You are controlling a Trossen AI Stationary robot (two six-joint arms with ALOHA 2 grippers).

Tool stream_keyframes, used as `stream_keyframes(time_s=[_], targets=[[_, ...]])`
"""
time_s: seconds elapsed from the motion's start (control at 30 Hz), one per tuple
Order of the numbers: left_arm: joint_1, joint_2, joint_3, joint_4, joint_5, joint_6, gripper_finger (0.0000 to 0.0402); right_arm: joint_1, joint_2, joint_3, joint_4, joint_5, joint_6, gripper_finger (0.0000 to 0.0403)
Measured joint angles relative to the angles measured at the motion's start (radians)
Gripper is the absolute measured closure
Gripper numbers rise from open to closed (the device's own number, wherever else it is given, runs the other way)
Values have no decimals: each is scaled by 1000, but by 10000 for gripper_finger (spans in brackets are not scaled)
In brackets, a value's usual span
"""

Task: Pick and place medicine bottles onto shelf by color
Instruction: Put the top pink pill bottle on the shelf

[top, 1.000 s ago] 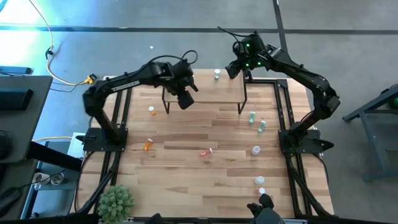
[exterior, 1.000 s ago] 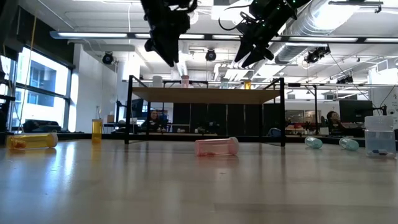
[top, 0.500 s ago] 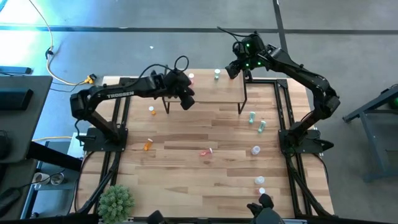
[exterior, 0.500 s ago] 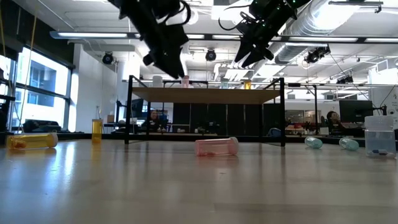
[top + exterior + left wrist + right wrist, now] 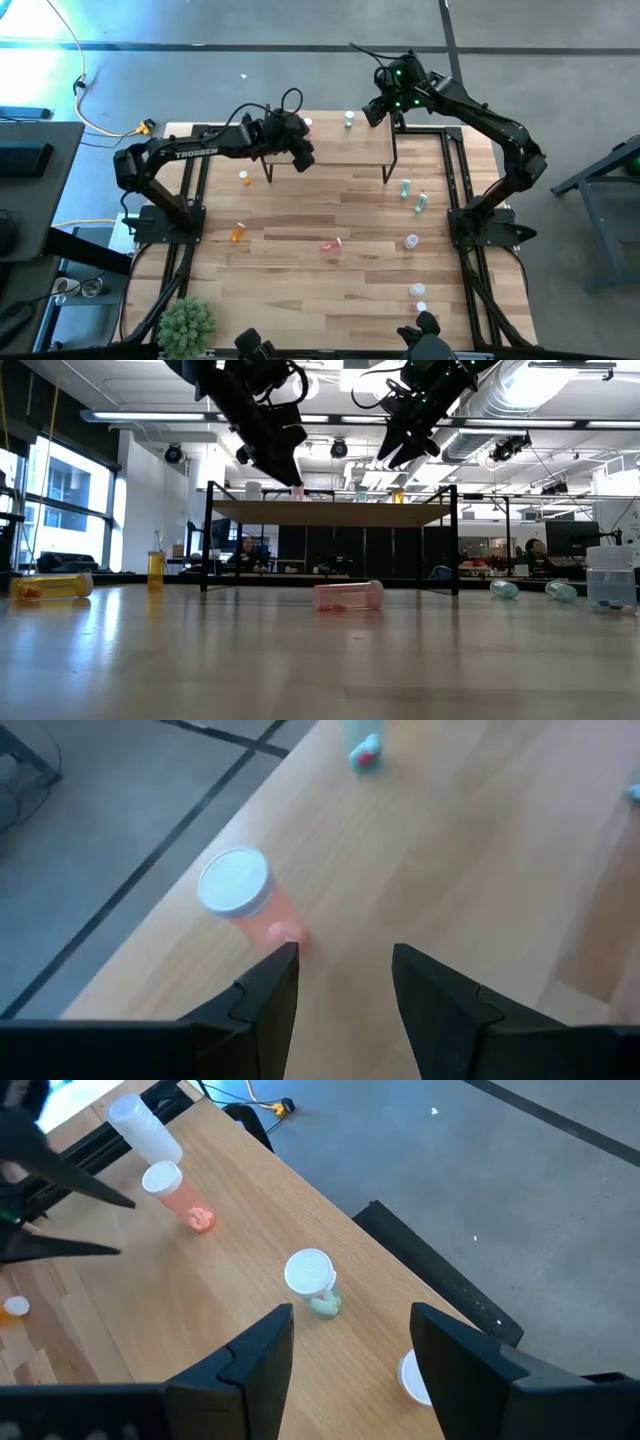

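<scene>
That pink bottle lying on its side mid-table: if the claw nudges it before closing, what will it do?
The pink bottle is a cylinder lying flat on the smooth table, so a nudge would probably roll it. It looks nearly empty and translucent, so likely light and quick to skid. Its smooth plastic may slip in a loose grip.

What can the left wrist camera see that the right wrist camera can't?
Both wrist views show the left hand, open and empty, by the pink bottle. Only the right wrist view shows the right hand, open, a clear bottle and an orange bottle on the table. Both show the shelf, the pink bottle and the green bottle.
</scene>
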Motion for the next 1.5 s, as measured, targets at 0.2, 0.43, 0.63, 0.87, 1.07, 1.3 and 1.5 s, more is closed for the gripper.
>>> stream_keyframes(time_s=[0.2, 0.43, 0.63, 0.87, 1.07, 1.3, 1.5], targets=[[26, 27, 0, 2, 52, -16, 248, 0, 0, 0, 0, 0, 0, 210], [26, 70, 0, 18, 56, -16, 248, 0, 0, 0, 0, 0, 0, 210], [26, 87, 0, 22, 32, -16, 248, 0, 0, 0, 0, 0, 0, 210], [27, 93, 0, 68, 26, -16, 248, 0, 0, 0, 0, 0, 0, 210], [32, 93, 0, 90, 20, -16, 248, 0, 0, 0, 0, 0, 0, 210], [34, 123, 0, 122, 25, -15, 248, 0, 0, 0, 0, 0, 1, 210], [31, 128, 0, 132, 21, -16, 248, 0, 0, 0, -1, 0, 9, 210]])
